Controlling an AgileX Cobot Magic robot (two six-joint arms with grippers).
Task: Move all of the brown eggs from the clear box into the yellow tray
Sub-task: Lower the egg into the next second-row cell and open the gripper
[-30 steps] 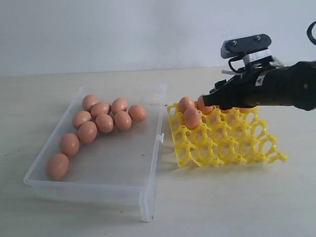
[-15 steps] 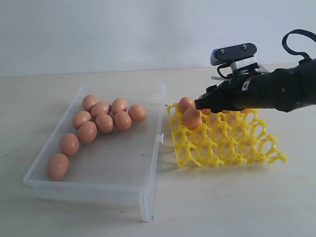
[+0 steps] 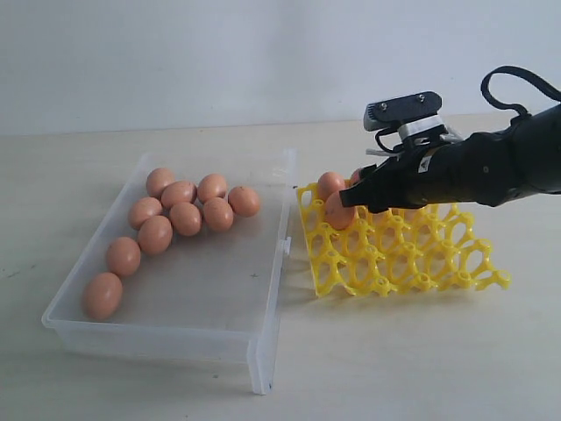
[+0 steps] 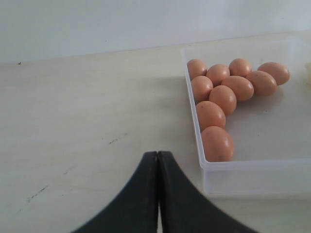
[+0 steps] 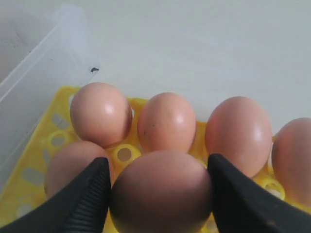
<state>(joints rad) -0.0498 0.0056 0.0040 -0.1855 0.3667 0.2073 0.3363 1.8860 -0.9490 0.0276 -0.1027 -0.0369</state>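
Note:
Several brown eggs [image 3: 186, 217] lie in the far left part of the clear box [image 3: 270, 307]. The yellow tray [image 3: 412, 254] stands to its right, with eggs [image 3: 331, 185] in the cups along its far edge. My right gripper [image 3: 358, 196] hangs over the tray's far left corner. The right wrist view shows this gripper [image 5: 158, 161] shut on a brown egg [image 5: 160, 191], one finger against each side, just above the tray [image 5: 124, 154] and behind a row of seated eggs [image 5: 166, 121]. My left gripper [image 4: 158, 156] is shut and holds nothing, over bare table near the box's corner [image 4: 252, 177].
The clear box has a small white clasp [image 3: 285, 246] on the long wall facing the tray. The near rows of tray cups [image 3: 394, 272] hold nothing. A pale wall stands behind the table.
My right gripper has moved left and a little lower over the tray's far edge, carrying the egg with it. The eggs in the box have not moved.

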